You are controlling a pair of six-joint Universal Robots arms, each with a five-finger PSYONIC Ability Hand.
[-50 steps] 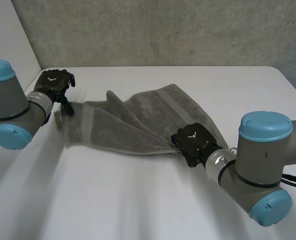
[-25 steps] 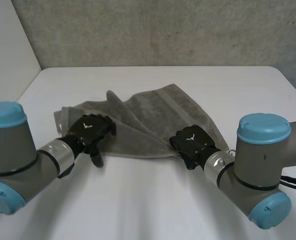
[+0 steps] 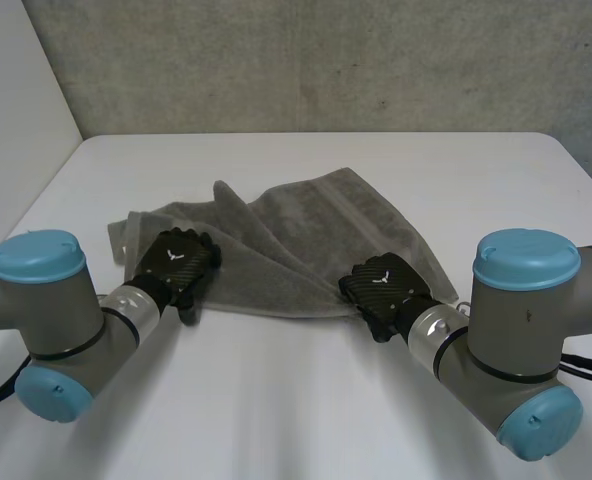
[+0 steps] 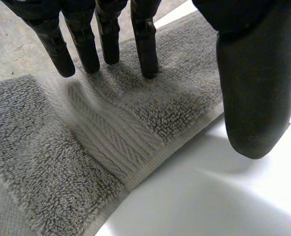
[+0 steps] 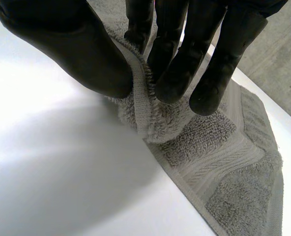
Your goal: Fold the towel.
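Evidently the towel [image 3: 306, 230], rumpled on the table [image 3: 276, 400], was pinched at its near edge by the right hand [image 3: 381, 288], while nothing was held by the straight-fingered left hand [image 3: 179, 263]. Lifted thus, it could be skewed.

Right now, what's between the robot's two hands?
The towel. In the head view its near edge runs between the left hand and the right hand, which pinches it.

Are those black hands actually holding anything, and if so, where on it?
The right hand pinches the towel at its near edge, between thumb and fingers. The left hand holds nothing: its straight fingers are over the towel by the same edge.
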